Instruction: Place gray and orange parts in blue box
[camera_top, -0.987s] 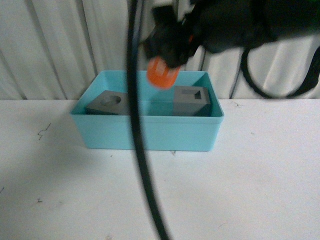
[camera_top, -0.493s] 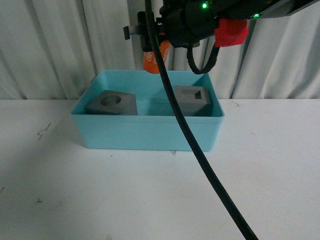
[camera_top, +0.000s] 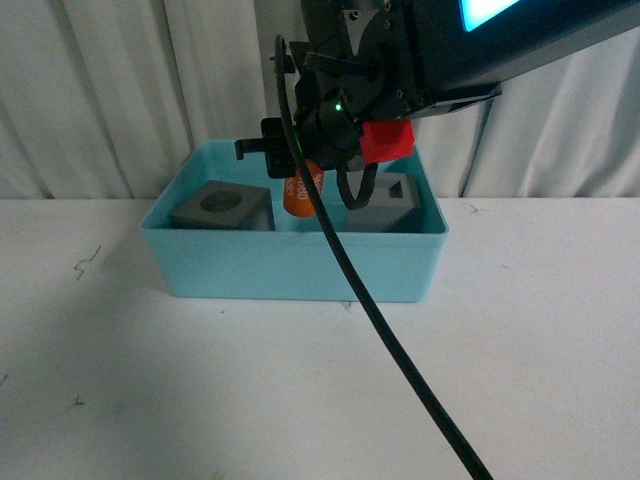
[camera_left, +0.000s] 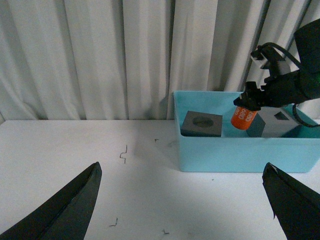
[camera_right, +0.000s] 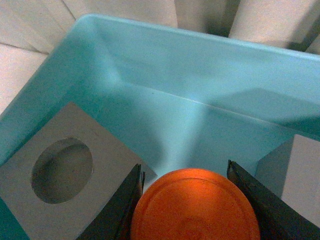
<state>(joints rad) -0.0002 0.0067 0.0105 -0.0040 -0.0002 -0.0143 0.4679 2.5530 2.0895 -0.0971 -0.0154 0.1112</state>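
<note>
Right fingers: I am clamping them on the orange cylinder, one finger on either side of it; in the right wrist view the two dark fingers are flanking its round orange end face.
Orange cylinder: it is hanging just above the middle of the frame in the front view, tilted, its white digits showing, inside the outline of the blue box and between the two gray cubes. I cannot tell whether it is touching the box floor.
Left fingers: I am holding them wide apart, gripping nothing; their two dark tips are sitting in the lower left and lower right corners of the left wrist view, over the white tabletop.
Blue box: it is resting on the tabletop in the centre of the front view, in front of a white curtain.
Gray cube with round recess: it is lying in the left part of the box, recess facing up.
Gray cube with rectangular recess: it is lying in the right part of the box, partly hidden behind my right arm.
Black cable: it is running from my right arm down to the lower right of the front view, crossing the front wall of the box.
</note>
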